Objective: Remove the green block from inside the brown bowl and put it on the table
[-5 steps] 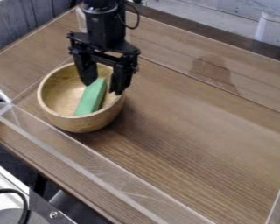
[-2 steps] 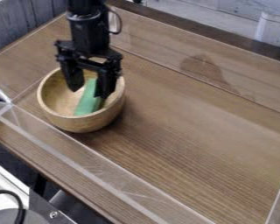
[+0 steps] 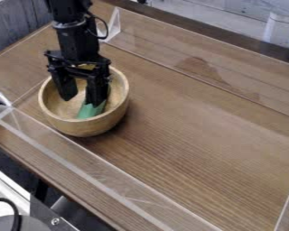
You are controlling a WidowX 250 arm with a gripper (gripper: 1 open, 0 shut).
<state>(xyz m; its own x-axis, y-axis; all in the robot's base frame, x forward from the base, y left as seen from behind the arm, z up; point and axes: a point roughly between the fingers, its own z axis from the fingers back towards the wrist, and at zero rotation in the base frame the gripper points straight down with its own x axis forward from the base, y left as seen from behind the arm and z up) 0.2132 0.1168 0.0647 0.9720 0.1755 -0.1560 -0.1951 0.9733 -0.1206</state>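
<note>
Where the clear plastic wall [image 3: 14,115] meets the near left corner, the table [image 3: 195,117] begins, a broad brown wood-grain top with plank lines running across it. Just inside that corner sits the brown bowl [image 3: 111,114], round, thick-rimmed and pale on the inside. Directly above it stands the black arm [image 3: 71,34], pointing almost straight down, with the gripper [image 3: 79,90] lowered into the bowl. Its two dark fingers [image 3: 65,83] are spread wide apart, one reaching toward the left inner wall and the other near the middle of the bowl. Nothing is clamped between them.

Beside the right finger lies the green block [image 3: 87,111], resting on the bottom of the bowl and leaning up toward the back. Most of its length is hidden behind the finger, so only the lower end shows clearly, bright green against the pale wood. Whether that finger is touching the block I cannot tell from here.

To the right of the bowl the tabletop runs on, with a faint darker stain [image 3: 208,65] toward the far side, and another clear wall [image 3: 287,203] closes off the right edge.
</note>
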